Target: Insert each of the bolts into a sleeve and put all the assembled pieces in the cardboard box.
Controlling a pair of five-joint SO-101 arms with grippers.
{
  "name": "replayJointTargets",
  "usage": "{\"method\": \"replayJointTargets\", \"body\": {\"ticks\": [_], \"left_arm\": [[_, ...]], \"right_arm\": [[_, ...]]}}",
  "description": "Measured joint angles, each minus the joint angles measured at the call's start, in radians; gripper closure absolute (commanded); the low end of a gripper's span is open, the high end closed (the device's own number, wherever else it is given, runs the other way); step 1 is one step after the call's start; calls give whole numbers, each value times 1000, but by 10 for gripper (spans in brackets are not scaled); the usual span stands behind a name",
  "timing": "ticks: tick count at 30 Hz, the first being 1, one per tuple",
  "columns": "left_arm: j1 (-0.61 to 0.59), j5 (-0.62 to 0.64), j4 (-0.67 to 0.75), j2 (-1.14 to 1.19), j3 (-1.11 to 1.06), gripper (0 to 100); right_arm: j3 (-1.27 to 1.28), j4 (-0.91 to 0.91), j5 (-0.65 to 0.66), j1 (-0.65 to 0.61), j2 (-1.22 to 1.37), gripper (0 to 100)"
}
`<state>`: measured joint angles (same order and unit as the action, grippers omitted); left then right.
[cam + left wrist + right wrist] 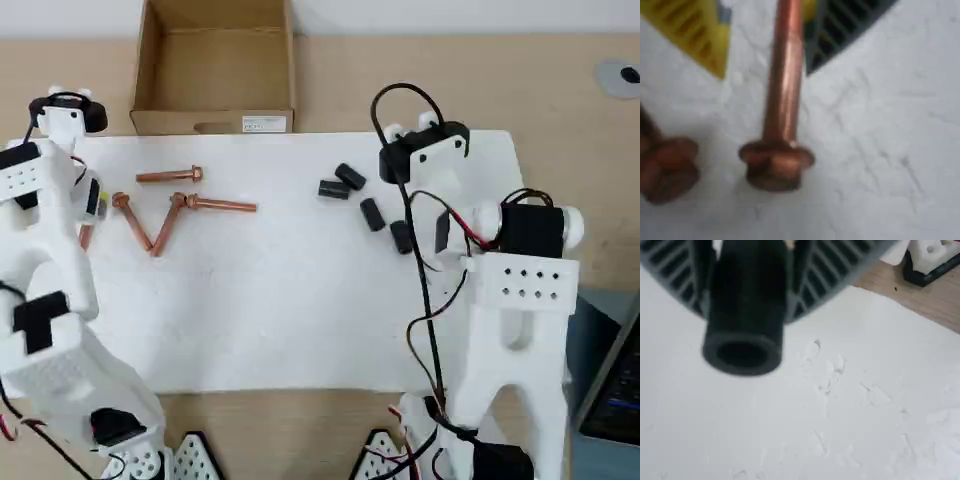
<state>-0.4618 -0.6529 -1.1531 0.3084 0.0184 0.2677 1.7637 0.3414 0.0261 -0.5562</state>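
Worktop (560, 90): wooden, carrying a white foam sheet (290, 310) on which all the loose parts lie.
Cardboard box (150, 60): stands at the far edge of the sheet, open, with nothing inside. By that, no assembled piece is delivered yet.
Progress: I judge the task to be near its start, with a first sleeve in hand. Every bolt on view is bare, and all the boxing is left to do.
Left arm (40, 200): over the sheet's left edge. Its jaws, one yellow and one dark, stand open around the shank of a bolt (782, 100) that lies on the foam.
Right arm (500, 270): at the sheet's right side. Its jaws clamp the held sleeve (742, 315), with the open bore showing, clear of the foam.
Loose bolts (215, 204): four more copper ones lie on the left part of the sheet, two of them meeting in a V. A neighbouring bolt head (665, 170) lies just beside the bolt between the jaws.
Loose sleeves (350, 177): short black tubes lie clustered right of centre, near the right arm and well apart from the bolts.
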Motion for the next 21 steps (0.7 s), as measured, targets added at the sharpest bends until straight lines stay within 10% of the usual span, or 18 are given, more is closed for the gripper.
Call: {"method": "replayJointTargets", "body": {"ticks": [21], "left_arm": [[3, 0, -23, 235, 184, 998]], "right_arm": [[0, 0, 0, 0, 0, 988]]}}
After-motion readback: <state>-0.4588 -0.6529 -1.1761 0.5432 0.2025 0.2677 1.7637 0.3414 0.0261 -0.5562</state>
